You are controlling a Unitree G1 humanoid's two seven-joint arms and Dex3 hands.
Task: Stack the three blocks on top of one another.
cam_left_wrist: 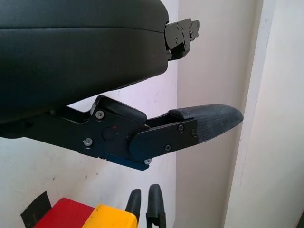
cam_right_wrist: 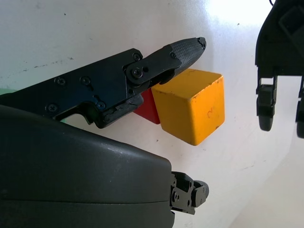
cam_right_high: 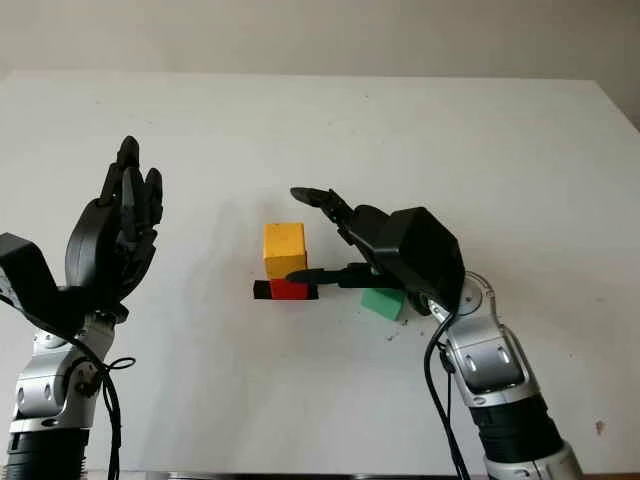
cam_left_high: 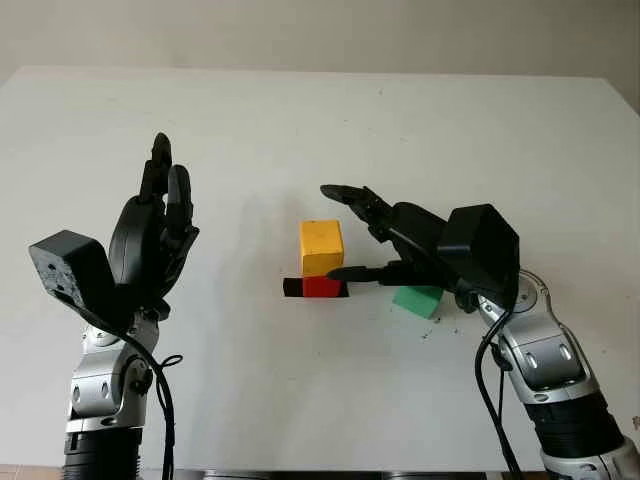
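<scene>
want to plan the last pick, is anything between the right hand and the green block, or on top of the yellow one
Nothing visible blocks either. The green block lies on the table directly under the open right hand, beside the stack. The yellow block on the red block has a bare top.

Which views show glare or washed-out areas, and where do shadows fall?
Left eye view: soft shadow beside the yellow wooden cube atop the red block. Right wrist view: white table washes out at one corner. Left wrist view: pale background, dark left robot hand.
</scene>
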